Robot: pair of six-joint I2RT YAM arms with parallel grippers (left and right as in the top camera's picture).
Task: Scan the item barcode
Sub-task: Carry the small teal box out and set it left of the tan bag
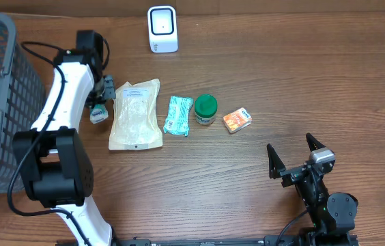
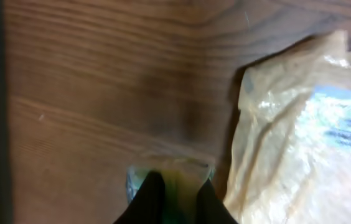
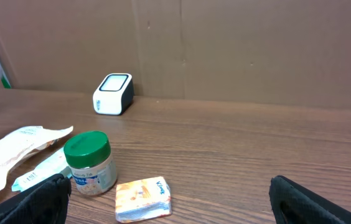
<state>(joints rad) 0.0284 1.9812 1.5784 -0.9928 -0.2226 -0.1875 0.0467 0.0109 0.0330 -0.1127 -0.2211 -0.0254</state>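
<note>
Your left gripper (image 2: 179,186) is clamped on the packet (image 2: 169,167) at its fingertips, with the pouch (image 2: 300,137) just to its right, and the packet seems light, soft and perhaps slippery, so keep hold near its edge, while your right gripper (image 1: 290,145) stands wide apart.

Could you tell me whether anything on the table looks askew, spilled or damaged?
Nothing is spilled or visibly damaged. The orange box lies skewed to the row, and the tan pouch is crinkled. The jar stands upright with its green lid on.
</note>
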